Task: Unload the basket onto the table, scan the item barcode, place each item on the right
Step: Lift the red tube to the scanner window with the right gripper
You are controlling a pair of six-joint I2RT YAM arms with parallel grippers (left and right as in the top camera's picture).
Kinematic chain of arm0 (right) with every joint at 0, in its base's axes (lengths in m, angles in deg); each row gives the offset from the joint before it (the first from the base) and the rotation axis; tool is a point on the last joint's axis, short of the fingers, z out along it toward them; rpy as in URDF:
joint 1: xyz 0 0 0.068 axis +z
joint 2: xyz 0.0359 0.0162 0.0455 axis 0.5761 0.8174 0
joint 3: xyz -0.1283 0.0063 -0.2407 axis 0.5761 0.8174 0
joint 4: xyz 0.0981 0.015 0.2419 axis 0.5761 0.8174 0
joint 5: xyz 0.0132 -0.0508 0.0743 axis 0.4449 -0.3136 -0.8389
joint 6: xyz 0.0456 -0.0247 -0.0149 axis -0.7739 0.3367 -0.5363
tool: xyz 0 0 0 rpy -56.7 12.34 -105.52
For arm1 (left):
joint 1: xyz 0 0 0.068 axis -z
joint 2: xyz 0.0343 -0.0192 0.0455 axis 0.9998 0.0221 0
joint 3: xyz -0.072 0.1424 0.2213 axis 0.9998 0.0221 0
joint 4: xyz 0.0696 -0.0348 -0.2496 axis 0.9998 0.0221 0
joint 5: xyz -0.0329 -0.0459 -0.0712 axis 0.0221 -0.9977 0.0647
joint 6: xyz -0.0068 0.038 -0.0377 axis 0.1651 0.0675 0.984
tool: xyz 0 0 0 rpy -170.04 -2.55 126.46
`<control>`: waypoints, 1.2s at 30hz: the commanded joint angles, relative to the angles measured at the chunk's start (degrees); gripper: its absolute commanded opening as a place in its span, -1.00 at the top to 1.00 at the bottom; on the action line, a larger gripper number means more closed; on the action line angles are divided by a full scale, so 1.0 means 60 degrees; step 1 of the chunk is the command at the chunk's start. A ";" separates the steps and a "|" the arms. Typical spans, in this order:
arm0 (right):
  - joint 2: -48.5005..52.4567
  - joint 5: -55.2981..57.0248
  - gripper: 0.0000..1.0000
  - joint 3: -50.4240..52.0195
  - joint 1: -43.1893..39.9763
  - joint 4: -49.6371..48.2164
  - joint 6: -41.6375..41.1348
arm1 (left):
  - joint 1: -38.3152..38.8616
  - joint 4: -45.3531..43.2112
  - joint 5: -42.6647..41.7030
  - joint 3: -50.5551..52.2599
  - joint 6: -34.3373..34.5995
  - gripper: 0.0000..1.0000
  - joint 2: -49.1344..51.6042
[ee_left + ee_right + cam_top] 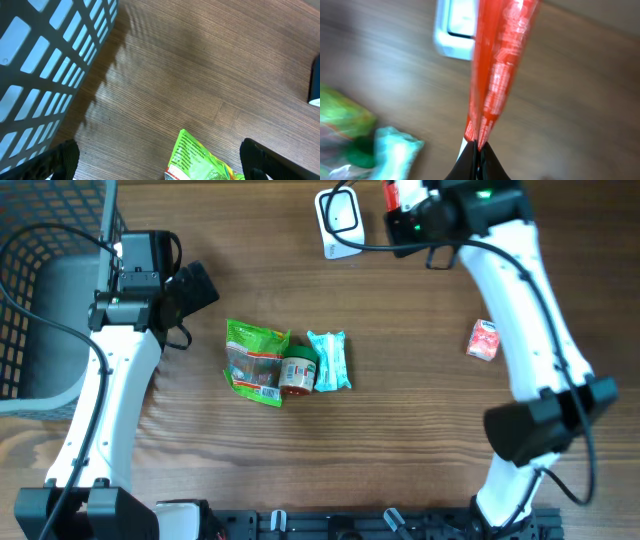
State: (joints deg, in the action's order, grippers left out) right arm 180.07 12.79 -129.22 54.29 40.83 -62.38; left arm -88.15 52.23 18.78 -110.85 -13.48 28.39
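Risk: right gripper (477, 145), clenched on one thin edge of the red packet (495, 75), may let it swing edge-on to the scanner (455, 30) ahead; left gripper (160, 162) released.

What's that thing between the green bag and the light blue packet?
A small round tub with a green top, lying close against the green bag and the light blue packet. The overhead view shows it.

You have the glossy red packet (495, 75) pinched by one edge in the closed right gripper (478, 148), held up edge-on near the white, rounded scanner (456, 30), which lies flat.
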 commanded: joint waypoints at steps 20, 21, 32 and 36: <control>0.4481 0.8000 0.91 0.0251 0.1902 -0.4747 0.5337 | -0.0011 -0.0018 0.0087 -0.0047 0.0124 -1.00 0.0011; 0.4481 0.7996 0.91 0.0255 0.1902 -0.4696 0.5340 | -0.0011 -0.0018 0.0087 -0.0047 0.0124 -1.00 0.0011; 0.3628 0.7938 0.92 0.0302 0.2022 -0.3901 0.4204 | -0.0011 -0.0018 0.0087 -0.0047 0.0124 -1.00 0.0011; 0.1242 0.4357 0.92 0.0299 0.1614 -0.0878 0.1290 | -0.0011 -0.0018 0.0087 -0.0047 0.0124 -1.00 0.0011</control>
State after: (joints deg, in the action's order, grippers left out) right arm 201.10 56.13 -126.75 65.87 26.33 -39.17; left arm -88.15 52.27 18.80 -110.85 -13.48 28.39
